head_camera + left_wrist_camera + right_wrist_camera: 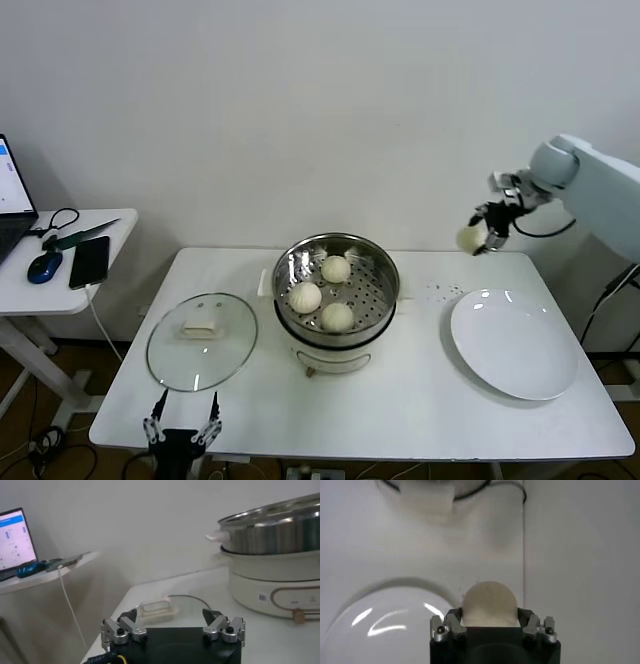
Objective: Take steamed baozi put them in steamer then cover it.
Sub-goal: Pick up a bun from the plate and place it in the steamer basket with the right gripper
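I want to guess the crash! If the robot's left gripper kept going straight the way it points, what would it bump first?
Probably the glass cover. The left gripper, open, points across the table, and the lid's white handle lies right ahead. The steamer stands off to the side.

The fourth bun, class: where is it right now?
In the head view, the fourth bun is held in the right hand, raised above the table's far right edge, beyond the white plate and right of the steamer.

White table (400, 420), three items on top.
Lid (201, 340) flat at left; steamer (337, 295) centre; plate (514, 343) at right, apart from steamer.
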Controlling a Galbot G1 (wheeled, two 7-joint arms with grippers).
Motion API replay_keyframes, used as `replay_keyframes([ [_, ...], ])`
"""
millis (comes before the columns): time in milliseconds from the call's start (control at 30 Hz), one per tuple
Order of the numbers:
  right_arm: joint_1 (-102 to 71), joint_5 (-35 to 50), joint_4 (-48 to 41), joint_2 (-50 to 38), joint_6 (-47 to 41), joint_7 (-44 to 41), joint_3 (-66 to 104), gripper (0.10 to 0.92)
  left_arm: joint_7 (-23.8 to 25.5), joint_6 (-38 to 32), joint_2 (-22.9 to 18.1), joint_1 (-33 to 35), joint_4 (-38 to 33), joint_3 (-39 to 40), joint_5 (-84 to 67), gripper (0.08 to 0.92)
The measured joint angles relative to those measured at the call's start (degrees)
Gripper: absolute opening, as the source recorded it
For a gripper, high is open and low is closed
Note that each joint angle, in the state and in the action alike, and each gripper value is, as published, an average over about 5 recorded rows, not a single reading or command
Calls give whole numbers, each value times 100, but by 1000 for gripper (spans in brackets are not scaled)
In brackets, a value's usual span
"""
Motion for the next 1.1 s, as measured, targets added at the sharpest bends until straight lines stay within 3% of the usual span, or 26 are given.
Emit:
replay_keyframes([
  [500, 1164, 2118, 1257, 1117, -859, 533, -1898, 716, 90, -4, -45, -128, 0, 88, -51, 823],
  [1100, 837, 2608, 1289, 2100, -1157, 866, -2653, 712, 96, -27, -10, -139, 39, 7, -177, 823],
])
